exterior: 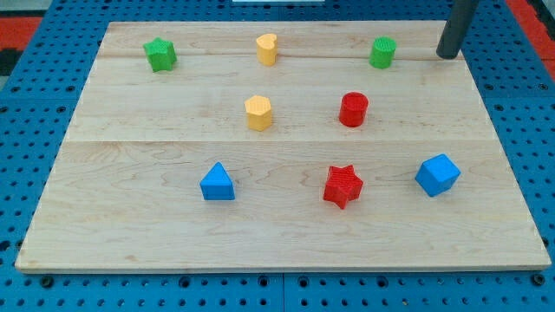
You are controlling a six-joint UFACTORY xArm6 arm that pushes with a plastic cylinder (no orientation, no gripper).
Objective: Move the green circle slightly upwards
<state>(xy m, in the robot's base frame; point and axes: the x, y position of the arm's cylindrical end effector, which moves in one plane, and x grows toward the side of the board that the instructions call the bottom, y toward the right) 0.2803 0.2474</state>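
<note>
Nearest the view's bottom edge of the wooden board (286,251), three blocks stand in a loose row: a blue triangle (217,183) at the view's left, a red star (342,185) in the middle and a blue cube-like block (437,175) at the view's right. Farther up, a yellow hexagon-like block (258,113) and a red cylinder (353,110) occupy the middle band, well apart from each other. The far row holds a green star (160,55) at the view's left, a yellow heart (267,48) near the centre and the green circle (382,52) toward the view's right. The green circle stands upright, close to the board's top edge and clear of every other block. My tip (447,55) rests at the far right of this row, near the green circle but not touching it, at about the same height in the view. The end effector is a plain rod with nothing to open or close, and it holds nothing. Judged from this layout, the approach step is in hand and no push has begun. The next move calls for bringing the tip round below the green circle, on its near side, then a short, centred push toward the view's top. The stroke must stay brief, since little board remains beyond the block.
</note>
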